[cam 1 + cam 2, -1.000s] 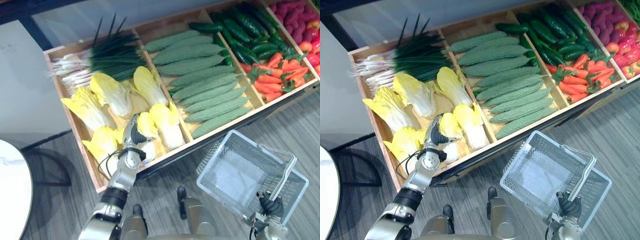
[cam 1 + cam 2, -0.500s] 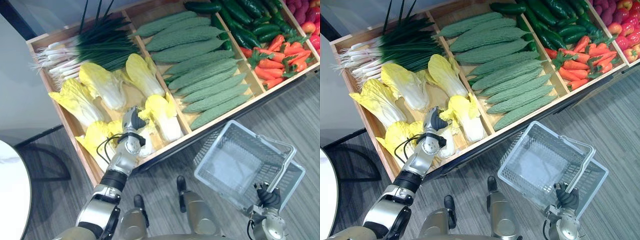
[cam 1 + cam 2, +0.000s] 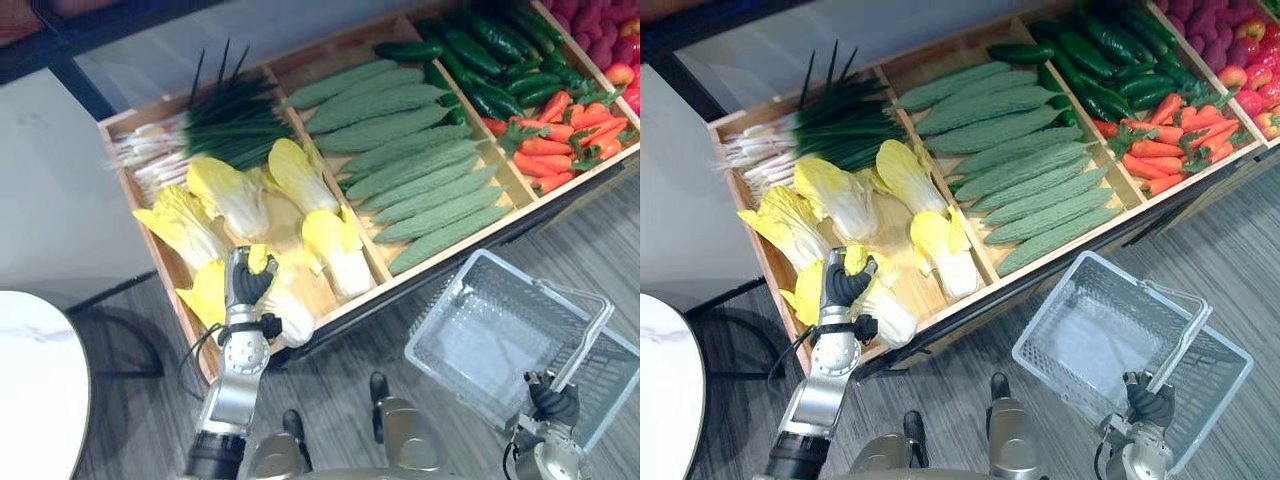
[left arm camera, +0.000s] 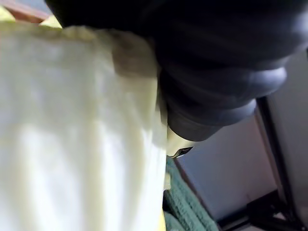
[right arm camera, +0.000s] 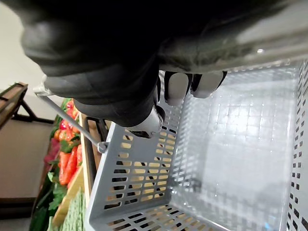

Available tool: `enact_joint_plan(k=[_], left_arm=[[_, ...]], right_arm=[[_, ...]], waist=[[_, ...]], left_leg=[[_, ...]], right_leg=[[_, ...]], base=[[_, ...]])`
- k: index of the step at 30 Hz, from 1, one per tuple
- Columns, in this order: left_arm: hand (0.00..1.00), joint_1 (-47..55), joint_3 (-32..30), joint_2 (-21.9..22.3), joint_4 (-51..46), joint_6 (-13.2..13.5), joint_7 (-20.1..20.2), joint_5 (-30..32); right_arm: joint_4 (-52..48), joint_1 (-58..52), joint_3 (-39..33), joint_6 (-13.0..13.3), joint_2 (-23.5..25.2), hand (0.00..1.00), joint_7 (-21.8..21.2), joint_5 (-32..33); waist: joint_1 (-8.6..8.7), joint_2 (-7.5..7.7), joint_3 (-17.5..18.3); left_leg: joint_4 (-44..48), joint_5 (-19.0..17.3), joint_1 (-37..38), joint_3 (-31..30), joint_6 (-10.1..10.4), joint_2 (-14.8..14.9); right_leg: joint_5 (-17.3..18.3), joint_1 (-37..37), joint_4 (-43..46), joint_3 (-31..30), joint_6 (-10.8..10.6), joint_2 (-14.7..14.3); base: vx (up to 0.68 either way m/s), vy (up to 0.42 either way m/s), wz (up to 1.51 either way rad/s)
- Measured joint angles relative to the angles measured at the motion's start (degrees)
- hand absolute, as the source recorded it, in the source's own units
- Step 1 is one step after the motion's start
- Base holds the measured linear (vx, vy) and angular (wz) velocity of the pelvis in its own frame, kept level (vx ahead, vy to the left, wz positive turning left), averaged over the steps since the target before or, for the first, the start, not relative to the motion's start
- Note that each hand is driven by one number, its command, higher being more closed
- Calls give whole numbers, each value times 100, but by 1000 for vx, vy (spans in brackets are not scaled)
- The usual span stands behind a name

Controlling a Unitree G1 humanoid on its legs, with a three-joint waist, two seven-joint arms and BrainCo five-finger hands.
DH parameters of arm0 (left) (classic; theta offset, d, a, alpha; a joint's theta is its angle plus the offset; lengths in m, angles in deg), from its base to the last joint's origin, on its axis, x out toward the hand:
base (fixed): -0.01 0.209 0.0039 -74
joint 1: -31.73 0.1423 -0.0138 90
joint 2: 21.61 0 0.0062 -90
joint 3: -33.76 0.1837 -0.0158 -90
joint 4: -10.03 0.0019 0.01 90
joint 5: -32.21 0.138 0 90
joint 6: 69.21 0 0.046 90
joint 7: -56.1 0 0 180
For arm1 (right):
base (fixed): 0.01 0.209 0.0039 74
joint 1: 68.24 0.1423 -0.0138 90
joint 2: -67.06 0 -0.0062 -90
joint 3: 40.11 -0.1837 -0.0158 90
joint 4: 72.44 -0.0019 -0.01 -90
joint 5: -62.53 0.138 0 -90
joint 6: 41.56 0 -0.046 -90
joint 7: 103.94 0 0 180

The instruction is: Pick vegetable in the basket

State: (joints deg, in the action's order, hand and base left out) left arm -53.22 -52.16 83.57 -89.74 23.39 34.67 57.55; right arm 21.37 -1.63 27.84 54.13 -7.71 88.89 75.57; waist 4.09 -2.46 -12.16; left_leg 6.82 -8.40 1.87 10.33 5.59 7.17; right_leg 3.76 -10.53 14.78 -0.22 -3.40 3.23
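My left hand (image 3: 244, 286) is shut on a pale napa cabbage (image 3: 285, 316) at the front of the cabbage compartment in the wooden display crate (image 3: 120, 165). Its dark cover lies on top of the yellow leaves, and the white stem sticks out toward the crate's front rim. In the left wrist view the cabbage (image 4: 72, 144) presses against the hand (image 4: 216, 72). My right hand (image 3: 552, 405) is shut on the handle (image 5: 67, 115) of a grey plastic basket (image 3: 440, 335), which hangs empty in front of the crate, low on the right.
The crate also holds green onions (image 3: 215, 115), more cabbages (image 3: 225, 190), bitter gourds (image 3: 410, 165), cucumbers (image 3: 490, 70) and carrots (image 3: 550, 150). A white round table (image 3: 35, 390) stands at the lower left. Grey plank floor lies below the crate.
My left hand's fingers have curled round the cabbage and drawn it toward the crate's front rim. The camera has shifted. The right hand still holds the basket.
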Motion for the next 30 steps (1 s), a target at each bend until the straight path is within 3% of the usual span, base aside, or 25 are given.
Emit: enact_joint_plan(k=[2, 7, 8, 12, 13, 14, 17, 18, 20, 22, 25, 27, 28, 29, 30], left_arm=[[100, 527, 1, 74, -662, 222, -24, -131], [100, 761, 18, 176, -925, 235, -66, -261], [100, 884, 24, 171, -1132, 274, -118, -351], [100, 908, 203, 153, -1433, 401, -128, -506], [100, 814, 288, 159, -1442, 410, -131, -508], [100, 772, 308, 158, -1451, 419, -141, -509], [100, 427, 335, 61, -1441, 421, -166, -545], [100, 369, 331, 73, -1440, 430, -176, -566], [100, 196, 242, 84, -1425, 506, -271, -592], [100, -67, 199, 77, -1288, 533, -276, -677], [100, -530, 296, 156, -740, 530, -232, -744], [100, -636, 412, 159, -490, 532, -226, -807], [100, -622, 466, 137, -344, 533, -224, -901], [100, -605, 528, 109, -224, 536, -222, -987], [100, -604, 559, 103, -178, 537, -217, -1031]], right_arm=[[-21, -75, 58, -5, 169, 100, 92, -70], [-379, -180, 238, -124, 203, 100, 100, -91], [-564, -159, 389, -130, 212, 100, 92, -145], [-1177, -106, 713, -157, 212, 100, 84, -203], [-1349, -65, 788, -157, 210, 100, 91, -225], [-1402, -1, 838, -157, 212, 100, 89, -239], [-1406, 426, 1012, -156, 227, 100, 87, -373], [-1366, 491, 1015, -153, 221, 100, 87, -406], [-939, 1027, 1011, -150, 97, 100, 88, -442], [-498, 1537, 1012, -151, 17, 100, 82, -472], [-195, 1747, 1063, -172, -111, 100, 73, -491], [-46, 1752, 1153, -181, -165, 100, 66, -548], [24, 1734, 1212, -184, -237, 100, 81, -591], [46, 1740, 1302, -188, -310, 100, 111, -590], [47, 1741, 1328, -188, -313, 100, 121, -591]], waist=[[-68, 28, 251], [-111, 18, 317], [-216, 10, 328], [-179, 12, 381], [-191, 27, 391], [-209, 52, 388], [-173, 139, 401], [-174, 134, 398], [-173, -4, 445], [-176, -35, 446], [-88, -107, 424], [-14, -137, 415], [-25, -160, 401], [-51, -206, 396], [-64, -215, 388]], left_leg=[[155, -87, 68, 49, -33, 76], [553, -324, 57, 276, -31, 134], [728, -503, 49, 578, -4, 249], [1269, -906, -4, 1506, 35, 566], [1415, -968, 19, 1866, 29, 647], [1424, -980, 62, 2073, 31, 694], [1295, -996, 463, 2906, -1, 622], [1246, -996, 564, 2975, -3, 601], [839, -1006, 886, 3288, -31, 574], [528, -1004, 1141, 3663, -29, 491], [703, -911, 1369, 3831, -79, 561], [2237, -697, 1253, 3794, -424, 1103], [3376, -182, 1019, 3476, -1041, 1455], [4258, -210, 591, 2736, -1157, 1513], [4522, -427, 314, 2271, -1076, 1371]], right_leg=[[8, 136, 0, -6, -7, -9], [-21, 36, 5, -346, -15, -213], [-103, -51, -14, -652, 9, -383], [-375, -357, -145, -1468, 21, -829], [-410, -538, -182, -1505, 135, -901], [-368, -614, -192, -1316, 227, -832], [-305, -888, 111, 1083, 558, 83], [-291, -877, 152, 1537, 613, 231], [-172, -712, 243, 3336, 932, 603], [-76, -702, 467, 4343, 1041, 766], [14, -771, 599, 3777, 1008, 457], [41, -563, 453, 3321, 1011, 98], [46, -269, 126, 2989, 1029, -104], [35, -22, -150, 2631, 1020, -282], [35, 83, -248, 2448, 1021, -331]], base=[[-95, -30, -1], [-38, -4, -39], [-41, 24, -147], [-23, 30, -136], [-13, 51, -154], [-22, 32, -163], [29, 30, -149], [94, -27, -158], [162, -127, -191], [210, -144, -187], [211, -107, -134], [262, -88, -135], [326, 5, -139], [316, 50, -143], [250, 97, -131]])
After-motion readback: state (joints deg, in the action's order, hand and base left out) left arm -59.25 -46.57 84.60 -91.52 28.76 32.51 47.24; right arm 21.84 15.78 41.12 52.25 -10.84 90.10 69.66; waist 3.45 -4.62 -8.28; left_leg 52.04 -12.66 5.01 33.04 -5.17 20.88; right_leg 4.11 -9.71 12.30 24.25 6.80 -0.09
